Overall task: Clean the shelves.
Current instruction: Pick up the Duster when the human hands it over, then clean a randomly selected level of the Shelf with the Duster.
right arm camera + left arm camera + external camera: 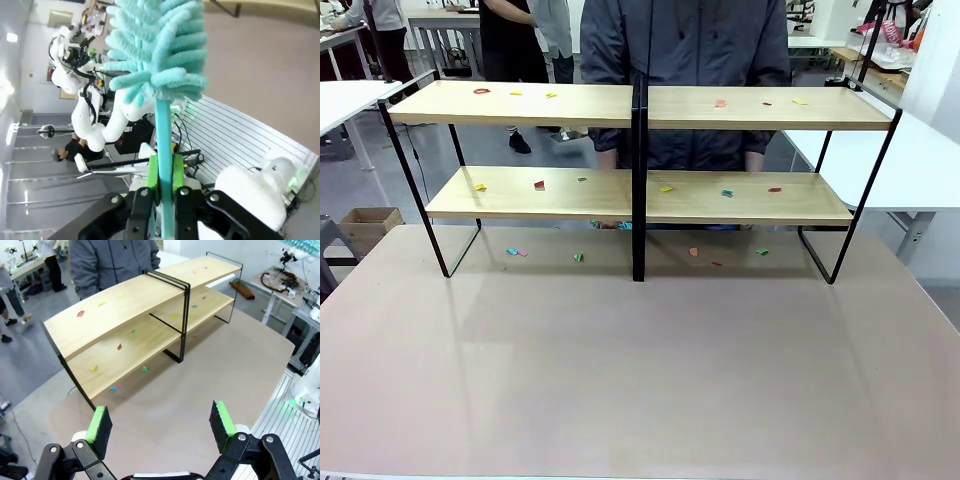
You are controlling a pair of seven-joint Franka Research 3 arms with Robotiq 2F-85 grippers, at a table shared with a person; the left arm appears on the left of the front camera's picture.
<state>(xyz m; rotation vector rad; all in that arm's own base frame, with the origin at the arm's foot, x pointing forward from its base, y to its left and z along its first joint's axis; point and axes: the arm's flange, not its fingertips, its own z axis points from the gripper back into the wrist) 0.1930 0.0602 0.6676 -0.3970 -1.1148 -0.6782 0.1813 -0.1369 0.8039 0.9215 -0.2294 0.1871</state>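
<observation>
Right claw: the right claw (162, 175) is clamping narrow on the handle (162, 130) of a teal duster (155, 60), with a green pad pressing it from each side.
Duster axis: the handle is running straight out along the fingers, so the fluffy head is sitting just past the fingertips and leading the claw.
Left claw: the left claw (161, 424) is hanging wide and holding nothing, its pads well apart above the tabletop (210, 370).
Shelves from the left claw: the shelves (125, 305) are lying ahead of the open pads and well apart from them. In the left wrist view their long axis is slanting from lower left to upper right, with the lower-left end nearer this claw.
Shelves from the right claw: past the duster's head a pale strip is peeking in at the top edge. It is probably a board, though I cannot tell for sure.
Scraps: small coloured scraps (539, 184) are lying on both tiers and on the tabletop under the lower one, on either side of the centre post (638, 180).
Person: a person (690, 50) is standing just behind the shelves, on the side away from both claws.
Coming move: since the right claw is carrying the tool, the head likely needs turning to run along the boards' length. The post is splitting each tier into two separate sweeps.
</observation>
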